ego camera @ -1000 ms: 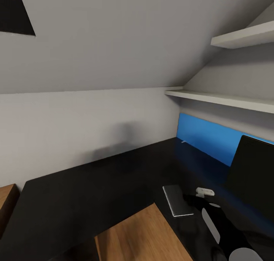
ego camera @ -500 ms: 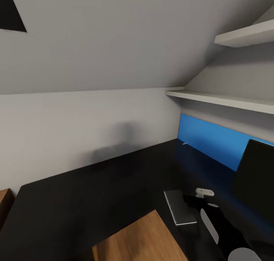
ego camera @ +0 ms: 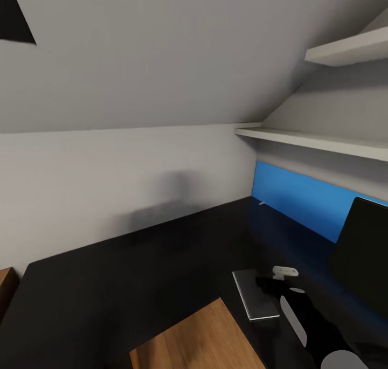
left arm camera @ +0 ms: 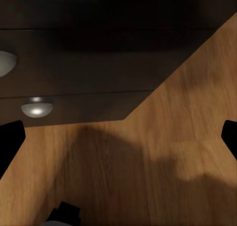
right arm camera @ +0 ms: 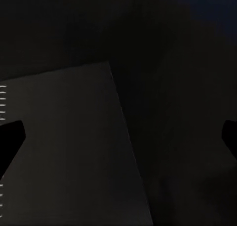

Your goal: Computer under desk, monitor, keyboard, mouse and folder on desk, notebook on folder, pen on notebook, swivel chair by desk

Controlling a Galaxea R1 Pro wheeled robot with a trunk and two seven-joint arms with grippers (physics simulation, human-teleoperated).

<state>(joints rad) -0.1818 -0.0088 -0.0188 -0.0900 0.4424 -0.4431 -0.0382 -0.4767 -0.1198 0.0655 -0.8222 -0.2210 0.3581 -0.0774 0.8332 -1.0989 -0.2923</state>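
1. I see the notebook (ego camera: 254, 294) lying flat on the black tabletop (ego camera: 134, 272), near the monitor (ego camera: 364, 256).
2. My right pincer (right arm camera: 123, 132) hangs spread wide above the notebook, holding nothing.
3. My left pincer (left arm camera: 118, 137) is wide open, empty.

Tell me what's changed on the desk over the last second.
The right arm reached forward, so its gripper now hangs over the right edge of the notebook with fingers spread, holding nothing. The camera swung slightly. The notebook and the monitor stayed put on the desk.
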